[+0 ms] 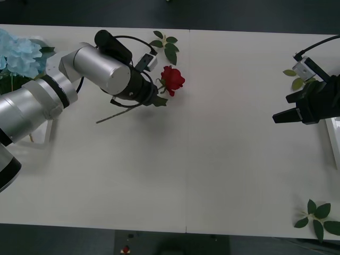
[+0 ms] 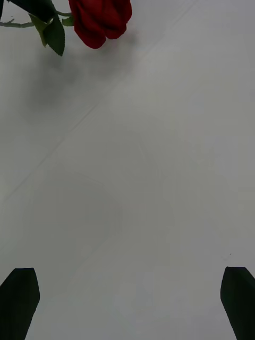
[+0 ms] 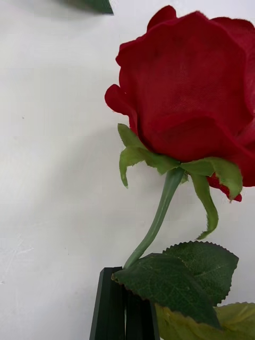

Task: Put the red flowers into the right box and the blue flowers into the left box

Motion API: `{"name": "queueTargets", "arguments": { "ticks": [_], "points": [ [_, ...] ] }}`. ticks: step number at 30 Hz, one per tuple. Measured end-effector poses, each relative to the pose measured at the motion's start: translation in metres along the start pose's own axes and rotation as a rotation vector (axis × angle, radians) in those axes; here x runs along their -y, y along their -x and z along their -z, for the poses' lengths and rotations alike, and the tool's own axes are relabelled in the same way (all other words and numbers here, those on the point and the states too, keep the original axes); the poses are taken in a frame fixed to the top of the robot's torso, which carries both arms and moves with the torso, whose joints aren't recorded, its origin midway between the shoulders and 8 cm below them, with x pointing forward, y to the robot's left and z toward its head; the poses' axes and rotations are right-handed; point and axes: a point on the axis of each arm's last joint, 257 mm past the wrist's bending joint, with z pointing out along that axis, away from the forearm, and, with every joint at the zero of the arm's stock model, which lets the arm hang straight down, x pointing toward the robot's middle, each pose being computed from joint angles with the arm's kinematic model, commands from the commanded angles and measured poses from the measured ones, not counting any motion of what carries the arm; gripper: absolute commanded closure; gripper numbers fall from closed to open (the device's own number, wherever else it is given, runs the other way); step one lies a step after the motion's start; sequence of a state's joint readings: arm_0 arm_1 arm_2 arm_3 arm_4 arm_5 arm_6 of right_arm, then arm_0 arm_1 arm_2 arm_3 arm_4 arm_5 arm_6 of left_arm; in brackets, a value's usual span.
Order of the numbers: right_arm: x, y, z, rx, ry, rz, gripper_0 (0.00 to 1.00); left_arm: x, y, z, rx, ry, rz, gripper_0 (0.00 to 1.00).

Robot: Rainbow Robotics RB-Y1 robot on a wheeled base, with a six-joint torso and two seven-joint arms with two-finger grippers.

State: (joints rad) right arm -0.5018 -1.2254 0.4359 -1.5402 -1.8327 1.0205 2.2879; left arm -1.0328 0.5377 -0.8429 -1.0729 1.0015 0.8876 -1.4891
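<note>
Left claw (image 3: pixel 125 305) pinched shut on stem of red rose (image 1: pixel 172 80), held above white desk (image 1: pixel 212 159) left of centre. Right claw (image 1: pixel 282 116) wide open, empty, near right box (image 1: pixel 334 139) at desk's right edge. Blue flowers (image 1: pixel 18 56) heaped far left. Rose not yet delivered; most sorting apparently done.

Left arm (image 1: pixel 98 66): smooth silver cylindrical segments divided by black ring joints, ending in a black wrist housing with a looping black cable and a small white connector block. Left hand (image 3: pixel 125 305) has flat black fingers. Right hand (image 1: pixel 281 116) is black and angular, carrying the same white block and black cable.
</note>
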Motion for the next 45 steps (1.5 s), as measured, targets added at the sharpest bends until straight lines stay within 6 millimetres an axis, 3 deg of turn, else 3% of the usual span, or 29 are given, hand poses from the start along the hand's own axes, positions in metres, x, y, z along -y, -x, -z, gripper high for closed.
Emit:
{"name": "queueTargets", "arguments": {
  "ticks": [4, 9, 16, 22, 29, 35, 40, 45],
  "points": [
    [-0.001, 0.001, 0.000, 0.003, 0.004, -0.003, 0.00, 0.000, 0.009, 0.024, -0.027, -0.054, -0.015, 1.00],
    [-0.007, 0.006, 0.000, 0.025, 0.028, -0.022, 0.00, -0.010, 0.026, 0.074, 0.007, -0.103, -0.053, 1.00],
    [-0.018, 0.035, 0.005, 0.132, 0.074, -0.086, 0.00, -0.036, 0.010, 0.140, -0.062, -0.101, -0.064, 1.00],
    [-0.039, 0.067, 0.030, 0.215, 0.142, -0.136, 0.00, -0.044, 0.018, 0.199, -0.032, -0.145, -0.028, 1.00],
    [-0.060, 0.100, 0.063, 0.290, 0.214, -0.165, 0.00, -0.040, 0.042, 0.265, 0.141, -0.286, 0.038, 1.00],
    [-0.080, 0.112, 0.075, 0.321, 0.308, -0.189, 0.00, -0.012, 0.071, 0.284, 0.335, -0.469, 0.097, 1.00],
    [-0.088, 0.111, 0.084, 0.329, 0.363, -0.197, 0.00, 0.013, 0.081, 0.281, 0.455, -0.582, 0.070, 1.00],
    [-0.094, 0.109, 0.098, 0.371, 0.456, -0.315, 0.00, 0.035, 0.093, 0.280, 0.586, -0.700, 0.122, 1.00]
  ]
}}
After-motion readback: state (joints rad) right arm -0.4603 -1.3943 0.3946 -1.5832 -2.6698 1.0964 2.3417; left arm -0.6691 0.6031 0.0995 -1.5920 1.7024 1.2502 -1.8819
